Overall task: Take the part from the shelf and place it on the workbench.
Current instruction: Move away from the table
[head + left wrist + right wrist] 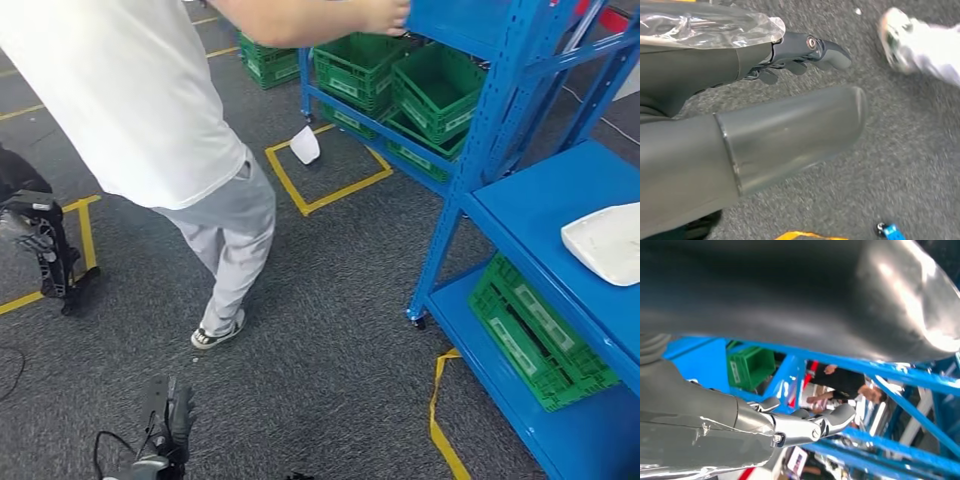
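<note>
Hanging over grey carpet, left robot hand (pixel 806 52); in front of the blue rack, right robot hand (pixel 806 422), fingers extended, both empty.

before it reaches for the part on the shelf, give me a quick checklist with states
1. White part lies on the blue shelf, uncovered: ok.
2. Left hand holds nothing: ok.
3. Right hand holds nothing, fingers extended: ok.
4. Person stands close by, an arm over the rack: not ok.
5. Green crate sits below the part's level, not blocking it: ok.
6. Workbench free for placing: cannot tell.
</note>
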### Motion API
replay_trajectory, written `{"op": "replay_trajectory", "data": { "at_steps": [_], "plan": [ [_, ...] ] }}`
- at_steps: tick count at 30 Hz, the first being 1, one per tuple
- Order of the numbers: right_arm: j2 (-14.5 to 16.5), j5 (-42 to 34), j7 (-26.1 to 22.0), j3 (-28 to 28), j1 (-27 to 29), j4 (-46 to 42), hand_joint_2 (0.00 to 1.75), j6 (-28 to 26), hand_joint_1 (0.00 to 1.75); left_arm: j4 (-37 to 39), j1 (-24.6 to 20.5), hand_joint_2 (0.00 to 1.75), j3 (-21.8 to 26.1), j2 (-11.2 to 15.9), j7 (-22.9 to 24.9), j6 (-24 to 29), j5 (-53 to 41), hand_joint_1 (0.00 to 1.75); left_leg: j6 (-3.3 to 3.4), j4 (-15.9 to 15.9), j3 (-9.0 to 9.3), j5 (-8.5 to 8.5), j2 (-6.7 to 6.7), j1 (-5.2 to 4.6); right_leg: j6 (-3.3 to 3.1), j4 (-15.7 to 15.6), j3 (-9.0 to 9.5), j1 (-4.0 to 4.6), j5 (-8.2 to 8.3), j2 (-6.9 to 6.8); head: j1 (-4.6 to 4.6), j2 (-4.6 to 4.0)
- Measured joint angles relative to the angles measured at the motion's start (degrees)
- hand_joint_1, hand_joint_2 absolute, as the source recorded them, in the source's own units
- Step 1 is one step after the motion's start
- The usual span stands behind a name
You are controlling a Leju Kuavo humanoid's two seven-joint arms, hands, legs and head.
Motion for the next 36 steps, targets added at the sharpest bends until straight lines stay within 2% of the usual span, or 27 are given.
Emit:
{"op": "replay_trajectory", "data": {
  "at_steps": [2, 3, 4, 6, 8, 10, 11, 12, 13, 14, 15, 16, 17, 19, 21, 22, 23, 24, 26, 27, 28, 29, 30, 32, 33, 34, 36],
  "plan": [
    [0.15, -0.12, 0.04, 0.37, -1.19, 0.64, 0.00, 0.03, 0.00, 0.01, 0.05, 0.00, 0.06, 0.32, -0.07, -0.01, 0.05, 0.00, 0.64, -7.70, 3.09, 3.46, -2.14, -0.21, 0.18, 0.06, -0.05, 0.08, 0.03, 1.14, -0.01, 0.00],
    [0.23, -0.16, 0.07, 0.54, -1.63, 0.93, 0.00, 0.03, 0.00, 0.01, 0.06, 0.00, 0.07, 0.43, -0.11, -0.01, 0.10, 0.00, 0.80, -9.66, 3.91, 4.06, -2.69, -0.28, 0.36, 0.07, -0.14, 0.05, 0.05, 1.62, -0.03, 0.00],
    [0.31, -0.17, 0.07, 0.75, -1.96, 1.25, 0.00, 0.06, 0.00, 0.02, 0.06, 0.00, 0.07, 0.49, -0.15, -0.02, 0.15, 0.00, 0.90, -10.35, 4.18, 4.09, -2.75, -0.35, 0.60, 0.03, -0.26, -0.01, 0.11, 2.11, -0.04, 0.00],
    [0.41, -0.02, 0.01, 1.13, -2.31, 1.69, 0.00, 0.23, 0.00, 0.02, 0.09, 0.00, 0.09, 0.42, -0.22, -0.02, 0.32, 0.00, 1.28, -10.90, 4.48, 4.35, -1.49, -0.25, 1.17, 0.00, -0.56, -0.14, 0.11, 2.60, -0.09, 0.00],
    [0.45, 0.36, -0.16, 1.52, -2.66, 1.98, 0.00, 0.48, 0.00, 0.01, 0.33, 0.00, 0.16, 0.32, -0.44, -0.02, 0.55, 0.00, 1.80, -11.73, 4.95, 4.67, -0.22, -0.01, 1.69, 2.45, -1.87, 0.01, -1.58, 0.33, 0.15, 0.00],
    [0.50, 0.76, -0.29, 2.06, -3.07, 2.29, 0.00, 0.61, 0.00, 0.01, 0.93, 0.00, 0.41, 0.29, -0.80, -0.02, 0.82, 0.00, 2.07, -12.03, 5.17, 4.69, 1.10, 0.02, 2.21, 9.69, -5.25, -0.10, -5.32, -2.69, 0.46, 0.00],
    [0.52, 0.93, -0.29, 2.39, -3.17, 2.48, 0.00, 0.63, 0.00, 0.02, 1.30, 0.00, 0.58, 0.29, -0.98, -0.02, 0.93, 0.00, 2.09, -12.02, 5.18, 4.62, 1.83, 0.02, 2.50, 13.73, -7.17, -0.34, -6.92, -3.31, 0.56, 0.00],
    [0.55, 1.07, -0.27, 2.72, -3.18, 2.67, 0.00, 0.63, 0.00, 0.02, 1.68, 0.00, 0.74, 0.29, -1.15, -0.02, 1.04, 0.00, 2.04, -12.01, 5.21, 4.53, 2.53, 0.03, 2.79, 16.52, -8.50, -0.62, -7.70, -3.64, 0.57, 0.00],
    [0.57, 1.19, -0.23, 3.00, -3.19, 2.86, 0.00, 0.62, 0.00, 0.02, 1.98, 0.00, 0.87, 0.26, -1.30, -0.02, 1.13, 0.00, 1.93, -11.99, 5.27, 4.41, 3.20, 0.08, 3.07, 17.05, -8.75, -0.91, -7.33, -3.88, 0.59, 0.00],
    [0.58, 1.28, -0.18, 3.24, -3.22, 3.02, 0.00, 0.62, 0.00, 0.02, 2.20, 0.00, 0.96, 0.20, -1.44, -0.04, 1.19, 0.00, 1.76, -11.96, 5.40, 4.26, 3.83, 0.15, 3.32, 15.25, -7.81, -1.17, -5.97, -4.24, 0.60, 0.00],
    [0.59, 1.35, -0.14, 3.42, -3.26, 3.14, 0.00, 0.62, 0.00, 0.02, 2.34, 0.00, 1.01, 0.14, -1.55, -0.06, 1.24, 0.00, 1.56, -11.91, 5.57, 4.09, 4.36, 0.23, 3.52, 11.92, -6.07, -1.37, -4.12, -4.74, 0.61, 0.00],
    [0.60, 1.39, -0.11, 3.59, -3.35, 3.23, 0.00, 0.62, 0.00, 0.02, 2.44, 0.00, 1.06, 0.10, -1.61, -0.08, 1.26, 0.00, 1.26, -11.84, 5.82, 3.84, 4.91, 0.27, 3.73, 7.43, -3.73, -1.41, -2.43, -6.05, 0.63, 0.00],
    [0.62, 1.42, -0.07, 3.75, -3.47, 3.31, 0.00, 0.60, 0.00, 0.02, 2.53, 0.00, 1.11, 0.10, -1.65, -0.11, 1.28, 0.00, 0.92, -11.69, 6.04, 3.58, 5.42, 0.22, 3.66, 3.74, -1.72, -1.27, -1.24, -7.07, 0.68, 0.00],
    [0.67, 1.41, 0.19, 4.12, -3.70, 3.45, 0.00, 0.30, 0.00, 0.02, 2.69, 0.00, 1.23, 0.21, -1.75, -0.14, 1.33, 0.00, 0.28, -11.46, 6.31, 3.24, 6.39, -0.02, 3.04, -0.01, 0.34, -0.91, -0.55, -8.00, 0.66, 0.00],
    [0.68, 1.39, 0.54, 4.47, -3.77, 3.50, 0.00, -0.32, 0.00, 0.01, 2.76, 0.00, 1.34, 0.20, -1.84, -0.27, 1.30, 0.00, -0.24, -11.35, 6.47, 3.08, 7.41, 0.00, 2.10, -0.03, 0.32, -0.71, -0.45, -6.51, 0.52, 0.00],
    [0.68, 1.40, 0.66, 4.61, -3.75, 3.47, 0.00, -0.66, 0.00, 0.01, 2.74, 0.00, 1.38, 0.16, -1.84, -0.39, 1.17, 0.00, -0.55, -10.98, 6.50, 2.68, 7.17, 0.18, 1.79, -0.12, 0.34, -0.69, -0.35, -5.86, 0.42, 0.00],
    [0.68, 1.42, 0.76, 4.71, -3.76, 3.41, 0.00, -1.04, 0.00, 0.00, 2.72, 0.00, 1.40, 0.12, -1.82, -0.51, 0.99, 0.00, -0.80, -9.72, 6.06, 1.75, 6.18, 0.36, 1.43, -0.23, 0.39, -0.71, -0.24, -5.26, 0.34, 0.00],
    [0.68, 1.43, 0.87, 4.78, -3.77, 3.33, 0.00, -1.37, 0.00, -0.01, 2.70, 0.00, 1.40, 0.08, -1.75, -0.60, 0.76, 0.00, -0.98, -7.11, 4.94, 0.19, 4.73, 0.50, 1.12, -0.34, 0.46, -0.77, -0.13, -4.70, 0.20, 0.00],
    [0.68, 1.43, 1.16, 4.87, -3.78, 3.22, 0.00, -1.83, 0.00, -0.01, 2.71, 0.00, 1.40, -0.03, -1.51, -0.66, 0.44, 0.00, -1.00, 1.38, 0.75, -3.69, 2.03, 0.57, 0.66, -0.37, 0.37, -0.69, 0.00, -3.53, -0.13, 0.00],
    [0.68, 1.43, 1.28, 4.91, -3.74, 3.19, 0.00, -1.92, 0.00, -0.01, 2.75, 0.00, 1.40, -0.09, -1.36, -0.66, 0.37, 0.00, -0.91, 5.29, -1.37, -4.92, 1.56, 0.54, 0.50, -0.37, 0.33, -0.59, 0.04, -2.79, -0.25, 0.00],
    [0.68, 1.43, 1.39, 4.95, -3.70, 3.18, 0.00, -1.96, 0.00, -0.01, 2.79, 0.00, 1.40, -0.14, -1.27, -0.65, 0.37, 0.00, -0.75, 7.42, -2.72, -5.07, 1.35, 0.48, 0.39, -0.37, 0.31, -0.46, 0.08, -1.98, -0.31, 0.00],
    [0.68, 1.43, 1.51, 4.98, -3.66, 3.18, 0.00, -1.98, 0.00, -0.01, 2.80, 0.00, 1.40, -0.18, -1.21, -0.64, 0.36, 0.00, -0.47, 7.03, -2.91, -3.97, 1.18, 0.41, 0.33, -0.36, 0.32, -0.37, 0.11, -1.11, -0.34, 0.00],
    [0.68, 1.43, 1.61, 5.02, -3.62, 3.17, 0.00, -1.98, 0.00, -0.01, 2.78, 0.00, 1.40, -0.20, -1.19, -0.63, 0.35, 0.00, -0.11, 4.27, -1.93, -1.94, 0.82, 0.33, 0.30, -0.36, 0.36, -0.31, 0.14, -0.23, -0.37, 0.00],
    [0.68, 1.47, 1.83, 5.08, -3.59, 3.09, 0.00, -1.96, 0.00, -0.01, 2.67, 0.00, 1.40, -0.15, -1.19, -0.58, 0.34, 0.00, 0.64, -4.62, 1.88, 2.43, -1.42, 0.21, 0.39, -0.30, 0.34, -0.18, 0.18, 1.43, -0.41, 0.00],
    [0.68, 1.51, 1.89, 5.12, -3.55, 3.06, 0.00, -1.94, 0.00, -0.01, 2.59, 0.00, 1.40, -0.08, -1.19, -0.56, 0.34, 0.00, 0.82, -7.96, 3.36, 3.65, -2.37, 0.17, 0.53, -0.27, 0.27, -0.14, 0.23, 2.17, -0.42, 0.00],
    [0.68, 1.55, 1.93, 5.16, -3.52, 3.03, 0.00, -1.92, 0.00, -0.01, 2.50, 0.00, 1.40, -0.02, -1.19, -0.54, 0.33, 0.00, 0.92, -9.91, 4.25, 4.15, -2.97, 0.09, 0.72, -0.26, 0.16, -0.15, 0.26, 2.83, -0.41, 0.00],
    [0.68, 1.60, 1.97, 5.23, -3.40, 2.98, 0.00, -1.88, 0.00, -0.01, 2.21, 0.00, 1.40, -0.05, -1.17, -0.54, 0.30, 0.00, 1.07, -10.67, 4.62, 4.21, -2.11, 0.00, 1.34, -0.45, -0.18, -0.27, 0.45, 4.12, -0.38, 0.00]
  ]
}}
